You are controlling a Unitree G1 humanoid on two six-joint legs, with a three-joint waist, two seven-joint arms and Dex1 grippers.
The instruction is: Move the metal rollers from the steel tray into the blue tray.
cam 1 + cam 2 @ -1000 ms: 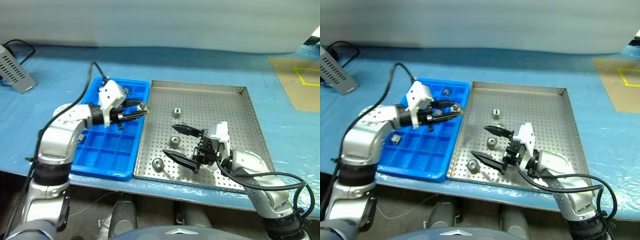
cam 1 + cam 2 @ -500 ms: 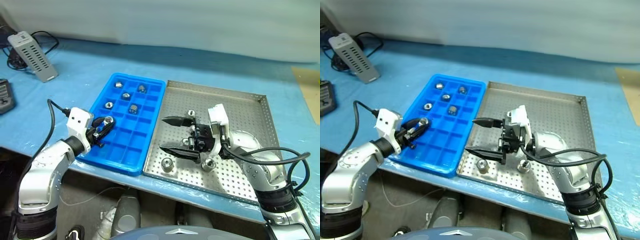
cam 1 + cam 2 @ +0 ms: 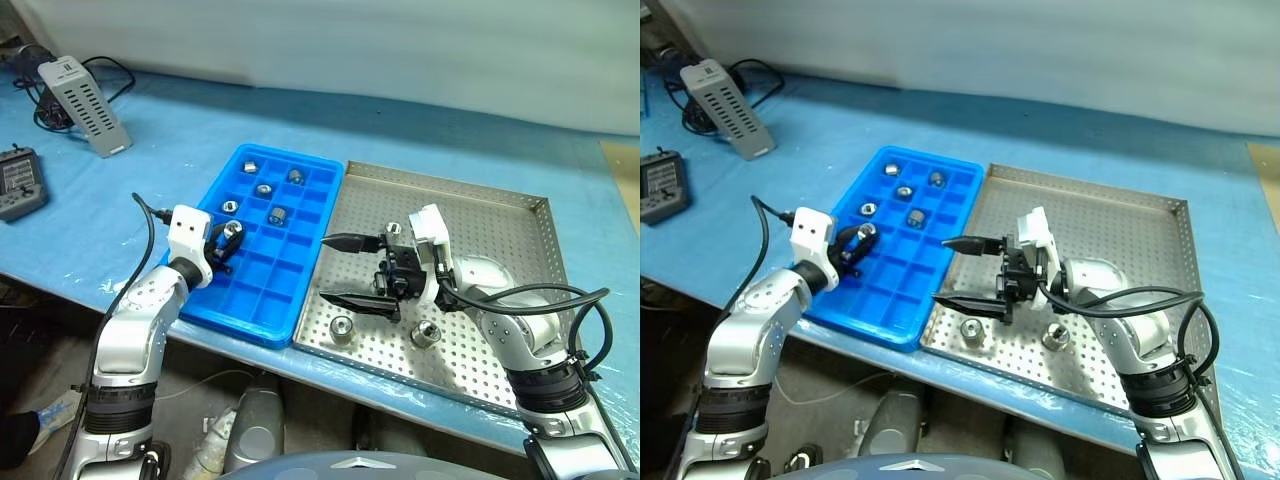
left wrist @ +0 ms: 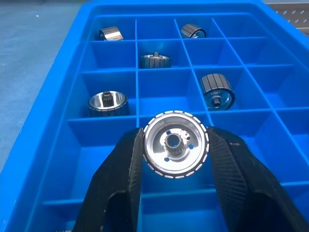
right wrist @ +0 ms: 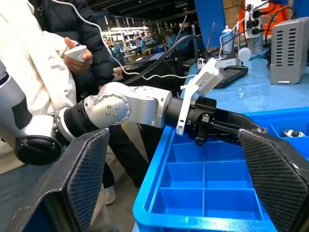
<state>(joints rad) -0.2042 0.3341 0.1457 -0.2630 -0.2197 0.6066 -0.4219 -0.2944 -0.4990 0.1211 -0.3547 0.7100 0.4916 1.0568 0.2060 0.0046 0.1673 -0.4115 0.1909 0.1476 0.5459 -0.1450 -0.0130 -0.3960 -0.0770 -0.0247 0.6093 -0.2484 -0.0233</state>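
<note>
Placing the roller (image 4: 175, 144) pinched in the left gripper (image 3: 222, 243) calls for lowering it squarely over an empty cell of the blue tray (image 3: 255, 300), clear of the dividers, before letting go. Five rollers already sit in far cells; four more lie on the steel tray (image 3: 500, 225), where the right gripper (image 3: 340, 270) hovers with jaws wide apart. Both trays rest on a blue-covered desk (image 3: 150, 170); a person stands to the left.

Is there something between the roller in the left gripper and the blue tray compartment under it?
Nothing visible. The left gripper is shut on a metal roller over the blue tray, and the compartments below it look empty. Five other rollers lie in cells farther away.
</note>
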